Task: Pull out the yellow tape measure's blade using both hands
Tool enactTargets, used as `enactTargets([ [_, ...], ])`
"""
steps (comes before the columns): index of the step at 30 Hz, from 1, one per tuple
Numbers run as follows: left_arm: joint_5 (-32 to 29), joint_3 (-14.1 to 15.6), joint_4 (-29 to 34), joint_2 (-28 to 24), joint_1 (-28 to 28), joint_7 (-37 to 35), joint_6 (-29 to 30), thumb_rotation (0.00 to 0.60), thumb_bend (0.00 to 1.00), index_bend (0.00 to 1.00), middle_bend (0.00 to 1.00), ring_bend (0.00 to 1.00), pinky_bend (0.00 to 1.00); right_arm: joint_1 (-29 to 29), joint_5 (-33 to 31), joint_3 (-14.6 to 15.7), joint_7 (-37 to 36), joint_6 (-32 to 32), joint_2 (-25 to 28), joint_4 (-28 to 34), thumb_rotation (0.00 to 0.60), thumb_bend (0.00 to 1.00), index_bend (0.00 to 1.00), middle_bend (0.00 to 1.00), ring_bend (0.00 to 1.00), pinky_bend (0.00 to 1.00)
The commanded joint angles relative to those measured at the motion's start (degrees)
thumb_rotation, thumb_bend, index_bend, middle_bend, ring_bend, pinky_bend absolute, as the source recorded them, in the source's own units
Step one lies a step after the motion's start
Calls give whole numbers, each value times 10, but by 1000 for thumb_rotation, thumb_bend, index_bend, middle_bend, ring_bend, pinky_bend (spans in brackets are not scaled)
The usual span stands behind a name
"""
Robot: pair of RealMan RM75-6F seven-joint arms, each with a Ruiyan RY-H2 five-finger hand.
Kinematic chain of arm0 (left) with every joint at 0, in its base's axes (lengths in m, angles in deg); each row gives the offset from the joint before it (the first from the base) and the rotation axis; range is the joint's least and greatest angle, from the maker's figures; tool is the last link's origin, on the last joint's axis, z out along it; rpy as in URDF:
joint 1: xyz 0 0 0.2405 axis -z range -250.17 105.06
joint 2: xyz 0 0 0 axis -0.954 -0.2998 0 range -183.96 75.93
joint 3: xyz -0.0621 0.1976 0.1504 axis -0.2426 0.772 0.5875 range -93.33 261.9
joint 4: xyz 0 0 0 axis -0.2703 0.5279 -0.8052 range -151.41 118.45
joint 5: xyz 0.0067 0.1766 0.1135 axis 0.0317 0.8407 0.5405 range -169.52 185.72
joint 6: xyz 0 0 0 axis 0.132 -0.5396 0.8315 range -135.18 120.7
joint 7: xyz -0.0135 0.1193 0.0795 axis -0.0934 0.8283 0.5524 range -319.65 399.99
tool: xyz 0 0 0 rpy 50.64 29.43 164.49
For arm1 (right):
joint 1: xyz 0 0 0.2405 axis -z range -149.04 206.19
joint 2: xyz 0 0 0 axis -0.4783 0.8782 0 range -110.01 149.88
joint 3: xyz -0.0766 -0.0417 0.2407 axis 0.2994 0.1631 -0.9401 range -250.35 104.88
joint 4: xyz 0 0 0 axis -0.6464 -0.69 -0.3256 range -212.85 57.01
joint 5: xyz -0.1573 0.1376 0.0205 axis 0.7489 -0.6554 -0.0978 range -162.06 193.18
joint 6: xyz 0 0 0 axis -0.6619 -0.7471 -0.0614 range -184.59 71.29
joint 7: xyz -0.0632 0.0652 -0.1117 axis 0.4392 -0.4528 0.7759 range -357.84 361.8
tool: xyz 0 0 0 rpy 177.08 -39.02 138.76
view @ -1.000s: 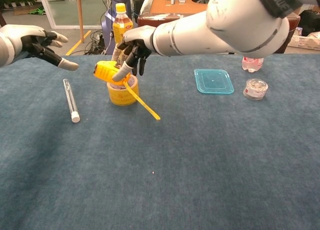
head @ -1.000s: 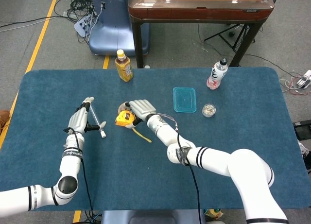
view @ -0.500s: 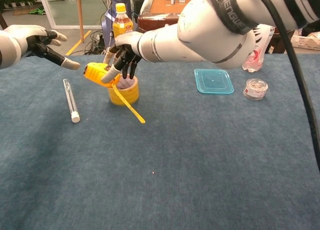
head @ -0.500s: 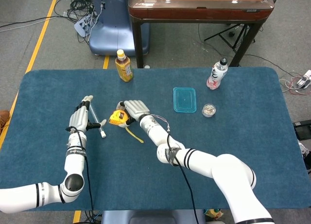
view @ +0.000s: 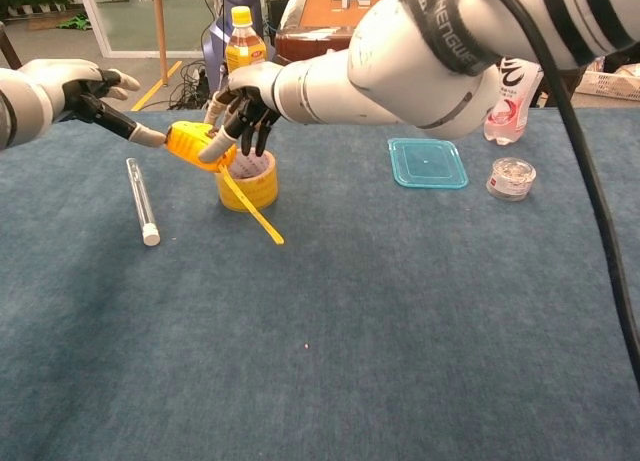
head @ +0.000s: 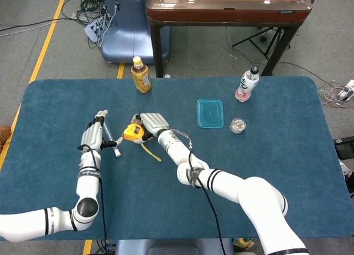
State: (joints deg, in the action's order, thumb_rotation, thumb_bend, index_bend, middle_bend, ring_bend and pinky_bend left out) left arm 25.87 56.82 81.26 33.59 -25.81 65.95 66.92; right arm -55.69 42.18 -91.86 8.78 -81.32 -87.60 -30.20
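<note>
My right hand [head: 152, 123] [view: 243, 103] grips the yellow tape measure [head: 131, 133] [view: 190, 143] from above and holds it in the air, just over a yellow tape roll [view: 250, 188] on the table. A short length of yellow blade [head: 150, 152] [view: 250, 205] hangs out of the case, slanting down to the right. My left hand [head: 93, 136] [view: 84, 85] reaches in from the left with its fingers spread and nothing in it. One outstretched fingertip [view: 150, 136] touches the left end of the case.
A clear glass tube [head: 113, 142] [view: 141, 202] lies on the blue mat below my left hand. A tea bottle [head: 140, 74] [view: 243, 43] stands behind. To the right are a teal lid [head: 210, 113] [view: 428, 163], a small jar [head: 238, 125] [view: 511, 177] and a water bottle [head: 247, 84].
My right hand has carried the tape measure to the left, with the blade swinging along. My left hand has moved slightly right until a fingertip meets the case.
</note>
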Motion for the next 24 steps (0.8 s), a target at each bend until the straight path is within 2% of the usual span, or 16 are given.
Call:
enactTargets([
  [1,0,-1,-2,1,1,2,1,600,204,0,0,0,0,-1,2,-2,-2,4,-7,-12,600,612,626,626,506,422],
  [13,-4,-6,-5,12,5,5,-4,600,203,0,0,0,0,-10,12,-16,-17,21,-32,-49,600,611,625,626,506,422],
  [24,-5,-9,-19,22,9,8,-3,600,203,0,0,0,0,-6,26,-22,-27,29,-33,-54,600,612,625,626,507,422],
])
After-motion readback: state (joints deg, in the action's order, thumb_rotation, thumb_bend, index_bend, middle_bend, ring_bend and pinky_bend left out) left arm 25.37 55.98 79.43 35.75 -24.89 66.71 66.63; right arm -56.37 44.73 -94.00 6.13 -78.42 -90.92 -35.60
